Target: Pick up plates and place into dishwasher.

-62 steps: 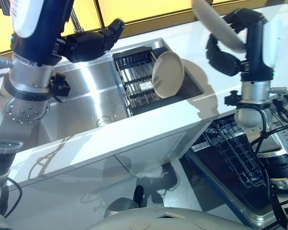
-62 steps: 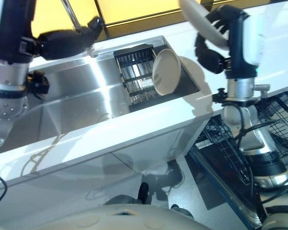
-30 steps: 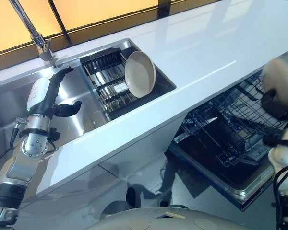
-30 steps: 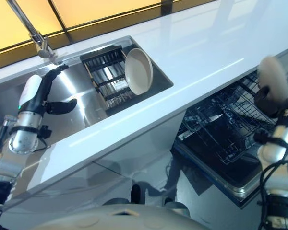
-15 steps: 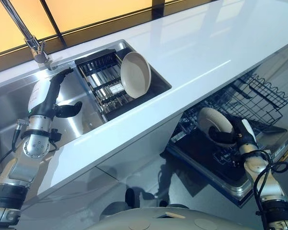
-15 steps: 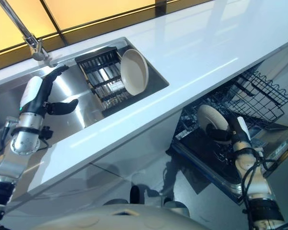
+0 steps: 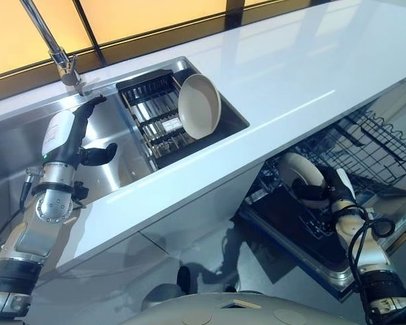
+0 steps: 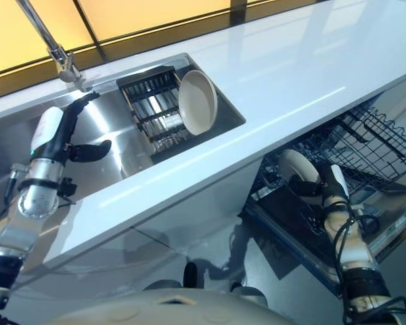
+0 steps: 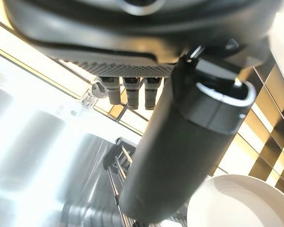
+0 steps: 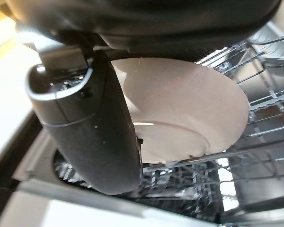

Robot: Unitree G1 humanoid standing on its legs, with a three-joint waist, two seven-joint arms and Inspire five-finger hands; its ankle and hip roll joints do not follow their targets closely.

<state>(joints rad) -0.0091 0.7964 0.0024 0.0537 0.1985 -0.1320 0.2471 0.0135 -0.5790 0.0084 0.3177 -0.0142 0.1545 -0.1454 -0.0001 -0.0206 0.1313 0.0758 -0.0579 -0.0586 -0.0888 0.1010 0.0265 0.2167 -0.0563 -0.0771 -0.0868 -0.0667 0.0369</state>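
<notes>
A cream plate (image 7: 299,175) is gripped on edge by the right hand (image 7: 333,188) over the dishwasher rack (image 7: 365,145), left hand (image 7: 78,142) relaxed and empty above the sink (image 7: 115,115); if released between tines, it could be tipped or chipped.

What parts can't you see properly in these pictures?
- Right hand: its fingers are blurred across the near face of the plate in the eye views and hidden by the thumb in the right wrist view.
- Plate: its lower edge sits among the rack wires, so whether it is in a slot is unclear.
- Sink rack: partly covered by the second plate.
- Left hand: fingertips blurred in the left wrist view.
</notes>
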